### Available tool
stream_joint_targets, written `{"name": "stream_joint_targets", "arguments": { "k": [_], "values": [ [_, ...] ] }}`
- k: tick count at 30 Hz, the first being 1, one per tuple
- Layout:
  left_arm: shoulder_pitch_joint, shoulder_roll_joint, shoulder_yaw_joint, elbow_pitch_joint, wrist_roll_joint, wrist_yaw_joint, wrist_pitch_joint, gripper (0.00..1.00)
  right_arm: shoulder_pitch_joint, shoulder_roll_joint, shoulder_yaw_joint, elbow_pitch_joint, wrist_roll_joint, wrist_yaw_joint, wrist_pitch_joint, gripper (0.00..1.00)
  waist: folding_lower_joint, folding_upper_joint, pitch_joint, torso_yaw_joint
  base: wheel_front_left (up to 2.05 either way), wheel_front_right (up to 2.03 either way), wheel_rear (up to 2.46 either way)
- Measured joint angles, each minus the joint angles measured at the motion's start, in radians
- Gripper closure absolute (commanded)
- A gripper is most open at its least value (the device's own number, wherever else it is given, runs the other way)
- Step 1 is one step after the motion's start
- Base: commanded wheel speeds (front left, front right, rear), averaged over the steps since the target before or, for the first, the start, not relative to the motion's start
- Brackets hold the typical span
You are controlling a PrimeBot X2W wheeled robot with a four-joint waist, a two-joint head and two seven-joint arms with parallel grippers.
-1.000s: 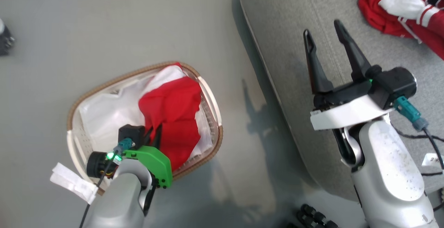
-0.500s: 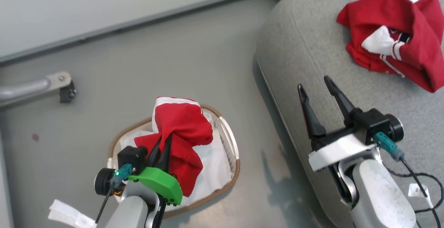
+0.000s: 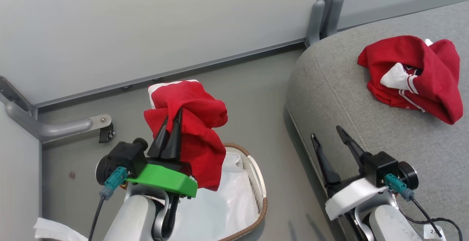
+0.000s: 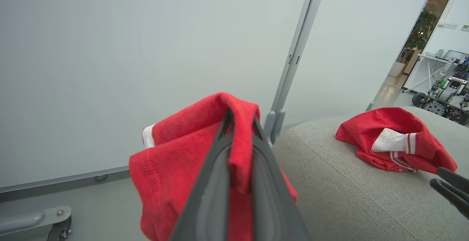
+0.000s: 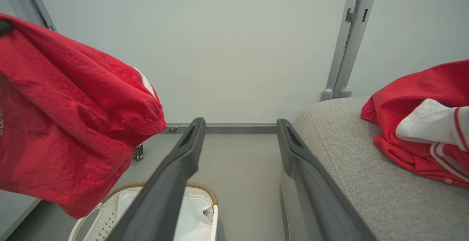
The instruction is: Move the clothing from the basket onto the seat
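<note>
The red garment (image 3: 198,138) hangs in the air over the laundry basket (image 3: 261,193), apparently clear of its woven rim. It is pinched at a fold by the left gripper (image 3: 173,115), whose jaws are closed on the cloth. A second red-and-white garment (image 3: 414,76) lies on the sofa (image 3: 340,98), well in from its rounded corner. The right gripper (image 3: 325,131) hovers at the sofa's near edge, jaws apart and empty. The carry should go well if the drooping hem passes above that corner and release comes only over the cushion.
</note>
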Motion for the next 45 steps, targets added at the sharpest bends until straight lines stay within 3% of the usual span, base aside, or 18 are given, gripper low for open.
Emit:
{"name": "stream_joint_targets", "arguments": {
  "k": [8,14,24,34,35,37,38,45],
  "values": [
    [-0.002,0.000,-0.029,-0.045,-0.010,0.009,0.000,1.00,0.050,0.000,0.044,0.059,-0.031,0.000,0.000,0.00,0.0000,0.0000,-0.049,0.027,0.00,0.00,0.00],
    [-0.003,0.000,-0.077,-0.050,-0.024,0.013,0.000,1.00,0.042,-0.017,0.216,0.131,-0.006,0.000,0.000,0.00,-0.0001,0.0000,-0.058,0.056,0.00,0.00,0.00],
    [-0.029,-0.001,-0.145,-0.039,-0.053,0.026,0.000,1.00,-0.170,-0.007,0.457,0.162,0.061,0.000,0.000,0.00,0.0000,0.0000,-0.055,0.112,0.00,0.00,0.00],
    [-0.071,0.000,-0.245,-0.037,-0.086,0.034,0.000,1.00,-0.296,0.001,0.543,0.254,0.114,0.000,0.000,0.00,0.0000,0.0000,-0.035,0.173,0.00,0.00,0.00],
    [-0.077,0.000,-0.256,-0.037,-0.089,0.034,0.000,1.00,-0.302,0.000,0.555,0.269,0.125,0.000,0.000,0.25,0.0000,0.0000,-0.033,0.180,0.00,0.00,0.00],
    [-0.086,-0.001,-0.274,-0.037,-0.100,0.035,0.000,1.00,-0.306,0.001,0.563,0.296,0.144,0.000,0.000,0.94,0.0000,0.0000,-0.028,0.193,0.00,0.00,0.00],
    [-0.091,0.000,-0.280,-0.038,-0.104,0.038,0.000,1.00,-0.306,0.000,0.564,0.312,0.154,0.000,0.000,1.00,0.0000,0.0000,-0.025,0.200,0.00,0.00,0.00],
    [-0.101,0.000,-0.286,-0.036,-0.110,0.051,0.000,1.00,-0.277,0.001,0.531,0.370,0.175,0.000,0.000,1.00,0.0000,0.0000,-0.001,0.224,0.00,0.00,0.00]
  ]
}}
